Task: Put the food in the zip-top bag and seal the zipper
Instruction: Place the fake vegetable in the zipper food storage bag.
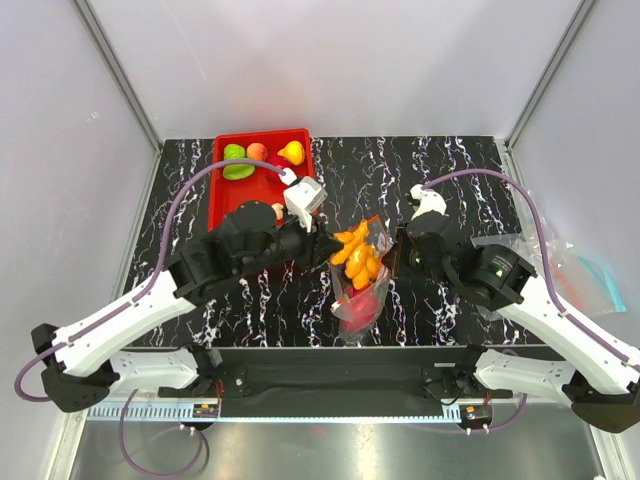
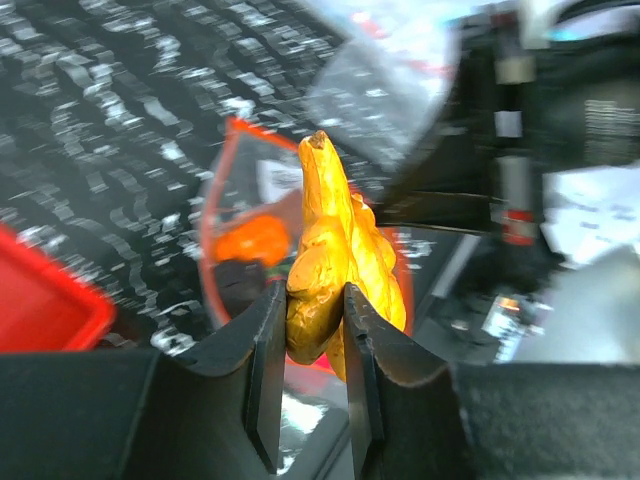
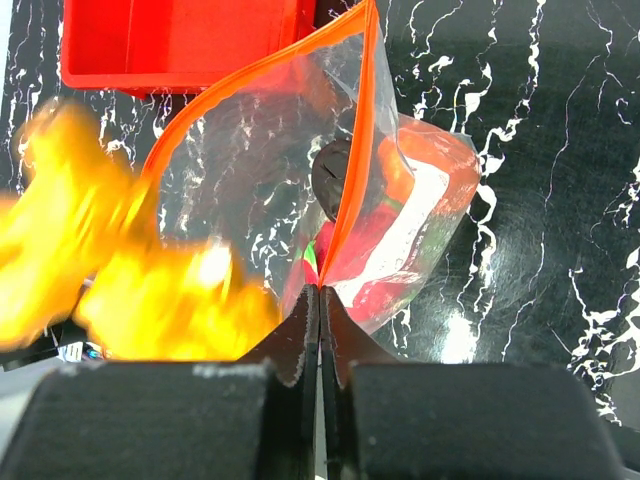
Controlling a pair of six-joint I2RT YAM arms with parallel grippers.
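Top view first. The left gripper (image 1: pixel 325 245) is mid-frame, clamped on a yellow-orange toy piece (image 1: pixel 357 255) that hangs right over the mouth of the zip-top bag (image 1: pixel 362 300). The right gripper (image 1: pixel 400 250) sits just right of it, at the bag's edge. The red tray (image 1: pixel 255 200) is upper left, hard up against the left arm, so it's tight there. The marbled table (image 1: pixel 450 165) has more open room at the upper right. A blue-tinted bag (image 1: pixel 585 270) lies at the right edge, partly under the right arm.

Left wrist view: the fingers squeeze the lower end of the yellow-orange piece, which fills the gap between them, tip pointing up. Behind it is the bag's mouth with the zipper strip (image 2: pixel 204 225) curving round, and an orange piece (image 2: pixel 255 240) already inside. A tray corner shows at lower left.

Right wrist view: the jaws are closed almost to touching, pinching the bag's rim where the strip runs down to bottom centre, and the mouth gapes toward the upper left. The yellow-orange piece is a blur at the left, just outside the strip. This view shows a dark purple piece (image 3: pixel 330 175) and a red piece (image 3: pixel 385 290) through the plastic — and bare table on the right.
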